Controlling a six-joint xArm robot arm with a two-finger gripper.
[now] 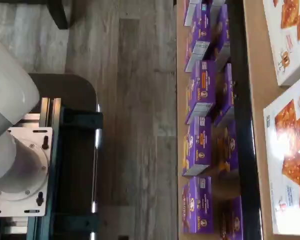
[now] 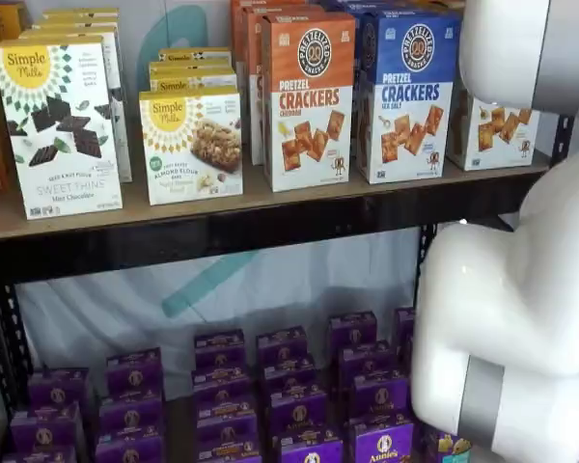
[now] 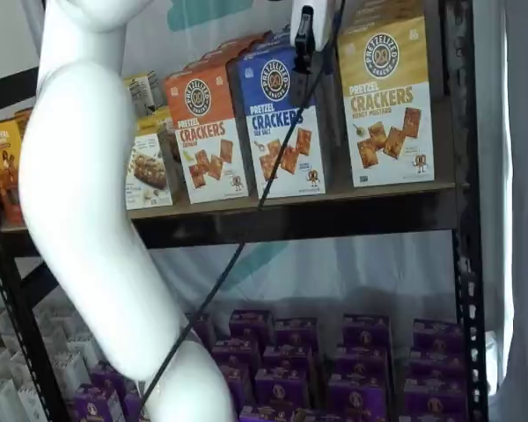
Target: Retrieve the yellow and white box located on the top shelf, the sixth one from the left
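The yellow and white box (image 3: pixel 388 105) stands upright at the right end of the top shelf (image 3: pixel 334 209), next to a blue cracker box (image 3: pixel 280 119). In a shelf view only its white lower part (image 2: pixel 492 133) shows on the shelf (image 2: pixel 270 207), behind the white arm. My gripper (image 3: pixel 304 54) hangs from the view's upper edge with a cable beside it, in front of the gap between the blue box and the yellow one, its fingers below the height of their tops. Its fingers show as one dark shape, so no gap can be read. It holds nothing.
An orange cracker box (image 2: pixel 307 96) and Simple Mills boxes (image 2: pixel 60 125) stand further left on the top shelf. Purple boxes (image 2: pixel 294 395) fill the lower shelf, as the wrist view (image 1: pixel 200 125) also shows. The white arm (image 3: pixel 97 220) stands before the shelves.
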